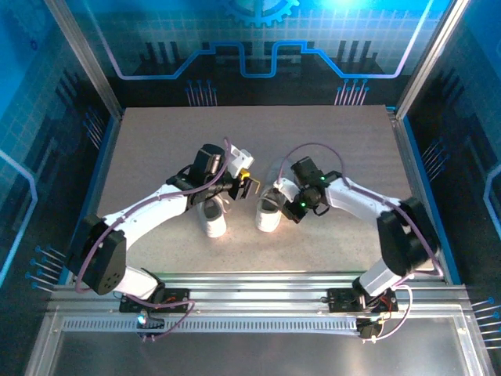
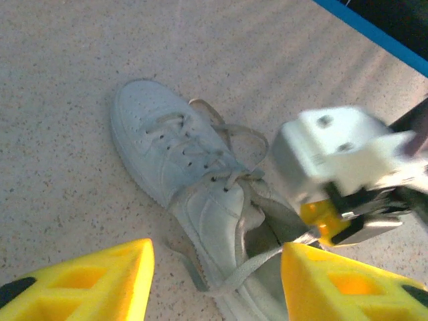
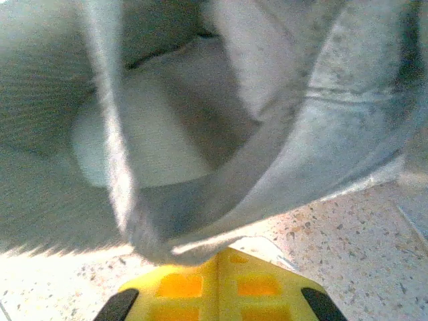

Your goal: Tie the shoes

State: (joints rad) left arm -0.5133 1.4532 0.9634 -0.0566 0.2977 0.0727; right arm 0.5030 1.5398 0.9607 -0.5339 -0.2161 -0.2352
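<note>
Yellow fingers (image 2: 87,284) of the left gripper (image 2: 217,251) frame the bottom of the left wrist view. They are spread wide apart with nothing between them, hovering well above the table, to the left of a small white sneaker, the right shoe (image 2: 194,194) of the pair. That shoe sits upright on its sole on a speckled grey table (image 1: 156,141). Its thin white lace (image 2: 267,257) is undone, trailing loosely over the tongue and down beside the heel. At the shoe's opening, the right gripper (image 3: 221,267) has its jaws pressed together. One strand of the lace runs straight from the shoe's side up to their tip, so the jaws look clamped on that strand. The right wrist camera sits so close that the blurred collar and inside of the shoe loom over the closed yellow tips. Lifting the strand away from the shoe probably keeps it separate from the other loose end and presents it in open air. That would explain why the left gripper hangs open just beside it, placed to take or cross the lace. From above, both grippers meet by this shoe, while the left shoe (image 1: 213,219) stands just beside it with neither gripper on it. No knot or bow shows on the right shoe, so the tying seems to be at an early stage.
</note>
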